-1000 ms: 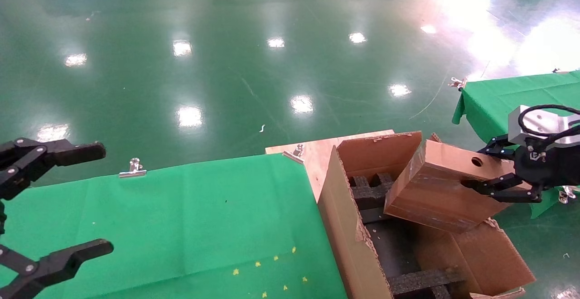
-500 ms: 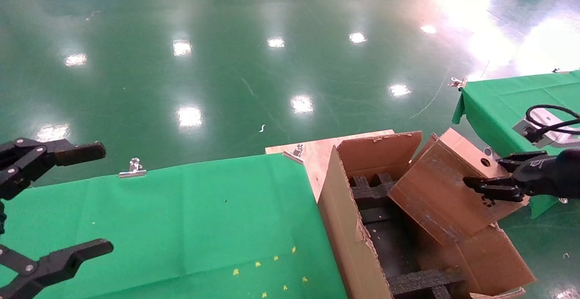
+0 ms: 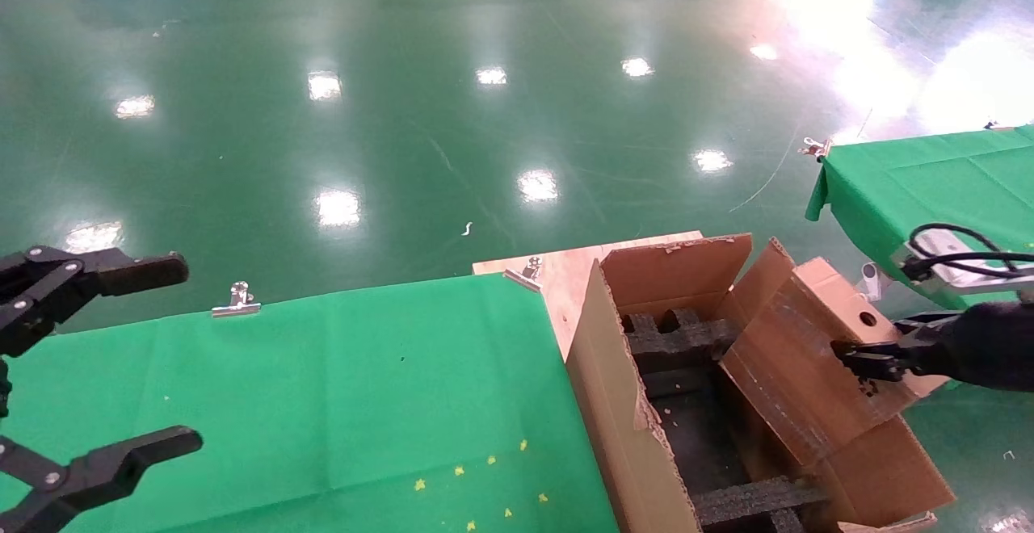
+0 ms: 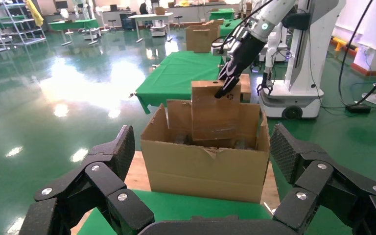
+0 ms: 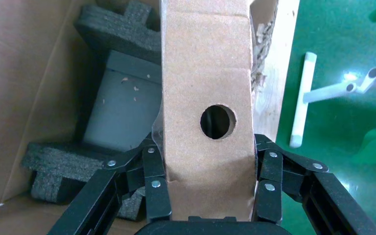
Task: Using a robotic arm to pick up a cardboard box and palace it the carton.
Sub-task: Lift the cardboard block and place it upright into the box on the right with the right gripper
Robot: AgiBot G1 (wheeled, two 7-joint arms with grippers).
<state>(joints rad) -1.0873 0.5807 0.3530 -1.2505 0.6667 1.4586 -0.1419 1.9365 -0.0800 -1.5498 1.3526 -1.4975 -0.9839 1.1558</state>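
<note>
pick done | right gripper (image 5: pixel 208 188) clamps cardboard box (image 3: pixel 816 355), half inside carton (image 3: pixel 626 412) at 4 o'clock | release pending (left gripper (image 3: pixel 105 355) wide, idle)

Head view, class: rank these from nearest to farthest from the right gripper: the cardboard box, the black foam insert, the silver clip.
1. cardboard box: clamped in the right gripper.
2. black foam insert: inside the carton, leftward.
3. silver clip: left table's far edge.

Green cloth (image 3: pixel 339 388) held by silver clip (image 3: pixel 236 300).
</note>
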